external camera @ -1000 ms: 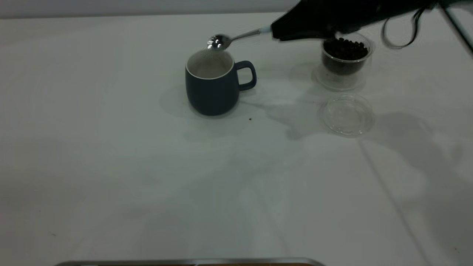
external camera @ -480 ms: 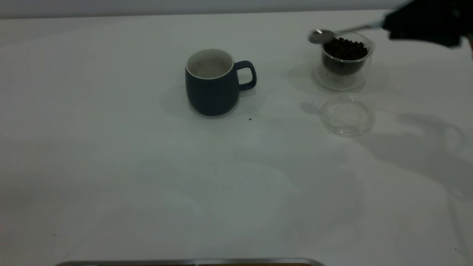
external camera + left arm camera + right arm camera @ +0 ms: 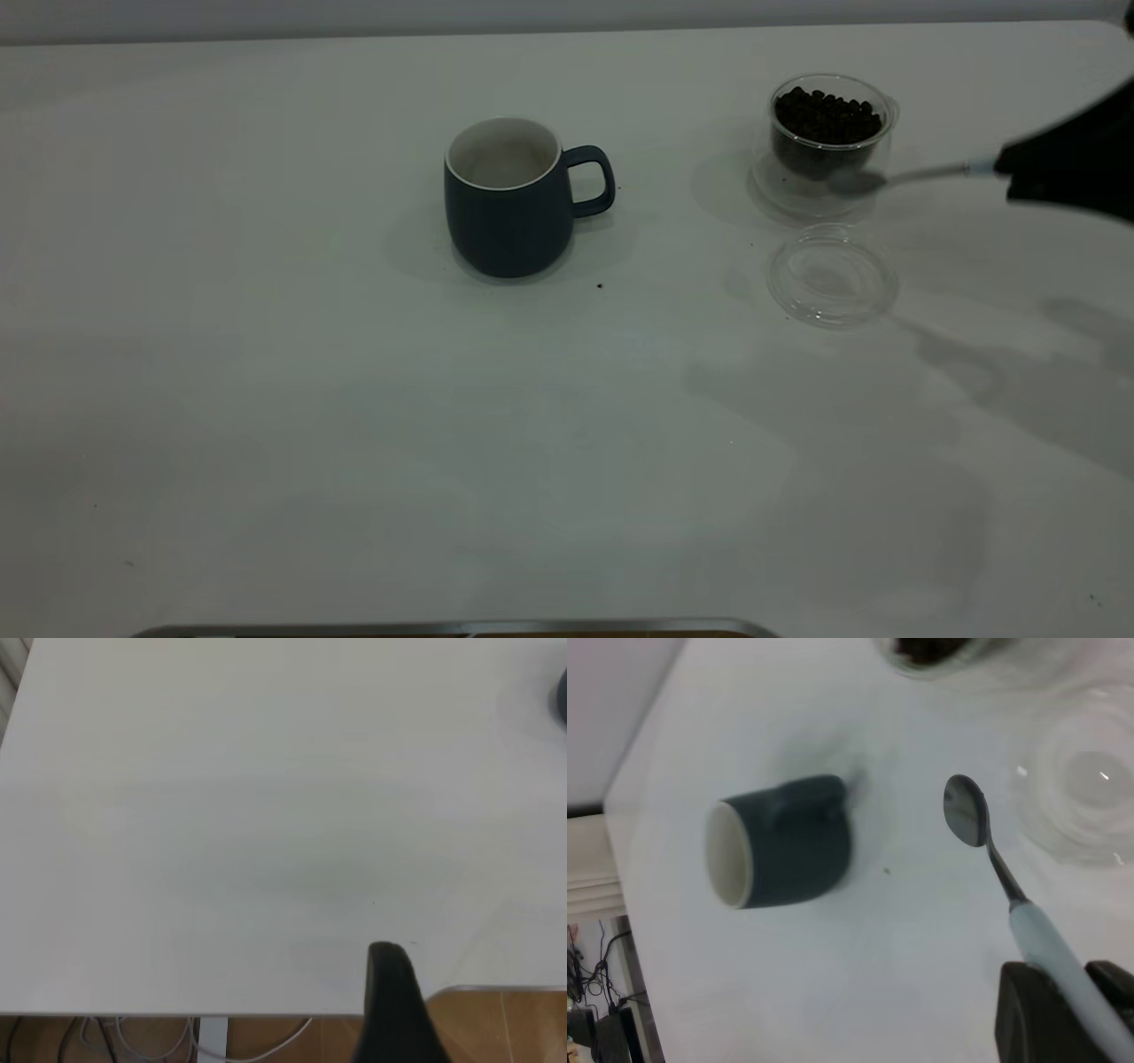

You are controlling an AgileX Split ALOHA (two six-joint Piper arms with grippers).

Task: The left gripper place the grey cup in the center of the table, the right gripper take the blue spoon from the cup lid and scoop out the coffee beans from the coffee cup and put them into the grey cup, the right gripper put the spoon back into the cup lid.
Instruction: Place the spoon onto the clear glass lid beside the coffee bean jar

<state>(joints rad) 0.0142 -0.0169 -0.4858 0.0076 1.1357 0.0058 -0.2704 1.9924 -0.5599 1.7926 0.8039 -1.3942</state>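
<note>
Spoon (image 3: 895,177) is clamped by its handle in the right gripper (image 3: 1019,173) near the table's (image 3: 266,399) right edge, bowl hanging before the coffee cup (image 3: 828,146), above the lid (image 3: 831,276).

The right gripper (image 3: 1076,173) is cut off by the exterior view's right edge, hiding most of the blue spoon (image 3: 895,177) handle. The spoon bowl is empty.

Grey cup (image 3: 507,213) dark blue-grey, white inside; blue spoon (image 3: 1028,926) pale-blue handle.
</note>
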